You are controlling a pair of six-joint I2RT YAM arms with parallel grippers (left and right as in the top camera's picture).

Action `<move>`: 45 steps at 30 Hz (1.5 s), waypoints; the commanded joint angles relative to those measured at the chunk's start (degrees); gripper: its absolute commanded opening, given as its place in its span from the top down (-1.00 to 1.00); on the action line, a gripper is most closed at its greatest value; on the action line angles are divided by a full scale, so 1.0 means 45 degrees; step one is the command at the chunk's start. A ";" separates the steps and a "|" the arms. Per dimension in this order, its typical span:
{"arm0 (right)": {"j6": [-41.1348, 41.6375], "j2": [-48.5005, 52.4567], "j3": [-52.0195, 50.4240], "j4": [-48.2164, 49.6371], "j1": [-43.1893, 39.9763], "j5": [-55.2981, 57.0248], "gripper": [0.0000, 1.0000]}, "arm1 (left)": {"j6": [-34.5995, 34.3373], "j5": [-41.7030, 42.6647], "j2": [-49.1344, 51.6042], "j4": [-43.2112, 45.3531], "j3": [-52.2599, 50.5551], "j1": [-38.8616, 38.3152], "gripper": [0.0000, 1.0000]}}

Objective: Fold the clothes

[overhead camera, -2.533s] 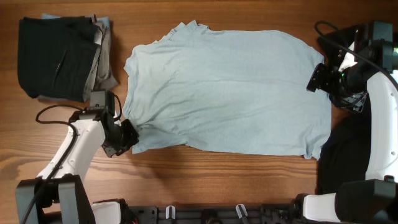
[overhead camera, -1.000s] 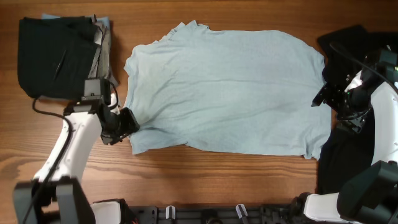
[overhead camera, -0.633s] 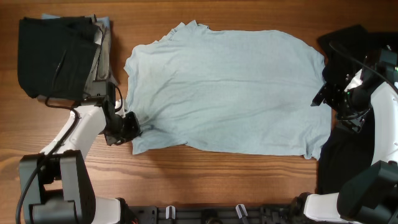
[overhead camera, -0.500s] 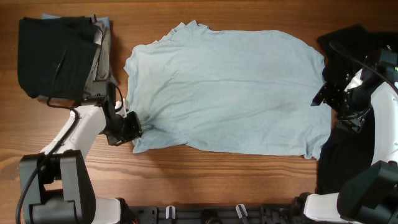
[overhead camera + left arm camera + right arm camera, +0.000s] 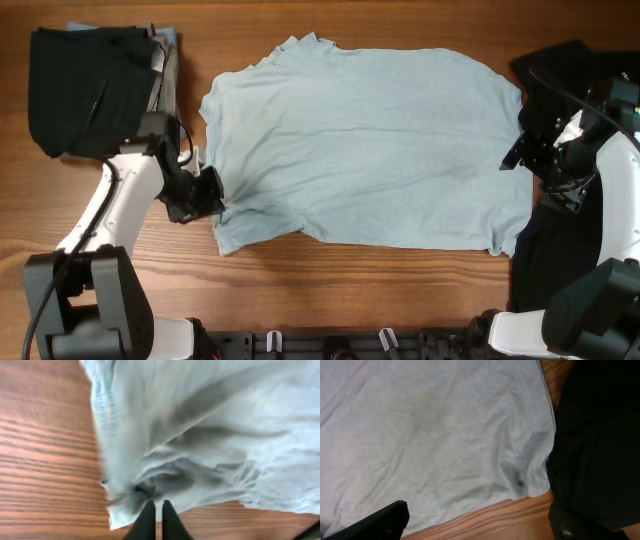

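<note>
Wooden surface (image 5: 350,290) is carrying a light-blue T-shirt (image 5: 360,150) spread flat across its middle. Left tool (image 5: 158,506) is clamping its bunched edge toward the left edge; right tool (image 5: 513,152) is hanging wide open, empty. Such a thin pinch could be slipping free mid-fold.

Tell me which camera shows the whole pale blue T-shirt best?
The overhead view: the T-shirt lies spread out, almost wholly visible. The left wrist view shows only bunched fabric pinched in the left pincer; the right wrist view only one corner beside black cloth.
</note>
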 commanded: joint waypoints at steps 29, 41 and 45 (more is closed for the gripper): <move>-0.0359 -0.0034 -0.0024 0.0112 -0.0034 -0.0155 -0.89 | -0.1996 0.1175 0.0053 0.3055 -0.3997 -0.0097 0.92; -0.0389 -0.0034 -0.0024 0.0083 -0.0034 -0.0102 -0.89 | -0.0651 -0.0092 -0.0520 -0.1583 -0.0719 0.0573 0.92; -0.0379 -0.0034 -0.0024 0.0107 -0.0034 -0.0107 -0.90 | -0.0656 -0.0102 -0.0515 -0.1336 -0.0627 0.0568 0.89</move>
